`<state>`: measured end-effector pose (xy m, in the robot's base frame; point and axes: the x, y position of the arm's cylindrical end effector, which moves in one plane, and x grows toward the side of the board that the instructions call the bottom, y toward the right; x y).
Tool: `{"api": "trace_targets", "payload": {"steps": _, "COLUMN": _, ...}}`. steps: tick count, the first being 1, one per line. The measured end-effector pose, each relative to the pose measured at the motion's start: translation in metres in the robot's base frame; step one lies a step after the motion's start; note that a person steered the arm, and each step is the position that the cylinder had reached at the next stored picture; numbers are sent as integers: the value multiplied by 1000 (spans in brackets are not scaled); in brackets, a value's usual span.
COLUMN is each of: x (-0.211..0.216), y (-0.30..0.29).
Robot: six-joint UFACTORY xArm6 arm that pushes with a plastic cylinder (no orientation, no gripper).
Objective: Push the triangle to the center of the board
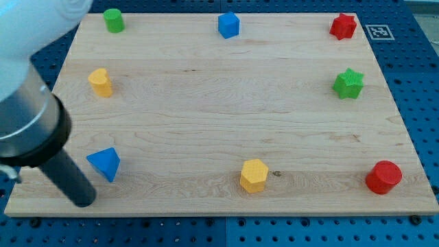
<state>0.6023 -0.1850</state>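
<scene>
The blue triangle (105, 163) lies on the wooden board (226, 110) near its lower left corner. My tip (84, 201) rests on the board just below and to the left of the triangle, a short gap apart. The dark rod rises from there up to the view's left edge, under the arm's grey and white body.
A green cylinder (114, 20) at top left, a blue cube (228, 25) at top middle, a red star (343, 27) at top right. A yellow block (101, 82) at left, a green star (348, 84) at right, a yellow hexagon (253, 175) at bottom middle, a red cylinder (383, 178) at bottom right.
</scene>
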Motion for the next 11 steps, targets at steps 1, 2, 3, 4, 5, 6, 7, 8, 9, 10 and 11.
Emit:
{"api": "trace_targets", "payload": {"steps": 1, "x": -80, "y": 7}}
{"api": "trace_targets", "payload": {"steps": 2, "x": -88, "y": 10}}
{"api": "trace_targets", "payload": {"steps": 3, "x": -86, "y": -27}}
{"api": "trace_targets", "payload": {"steps": 4, "x": -94, "y": -7}}
{"api": "trace_targets", "payload": {"steps": 5, "x": -105, "y": 29}}
{"api": "trace_targets", "payload": {"steps": 6, "x": -121, "y": 53}}
{"api": "trace_targets", "payload": {"steps": 7, "x": -134, "y": 59}}
{"api": "trace_targets", "payload": {"steps": 8, "x": -139, "y": 34}}
{"api": "trace_targets", "payload": {"steps": 9, "x": -148, "y": 57}}
{"api": "trace_targets", "payload": {"steps": 10, "x": -145, "y": 89}}
{"api": "trace_targets", "payload": {"steps": 11, "x": -140, "y": 105}}
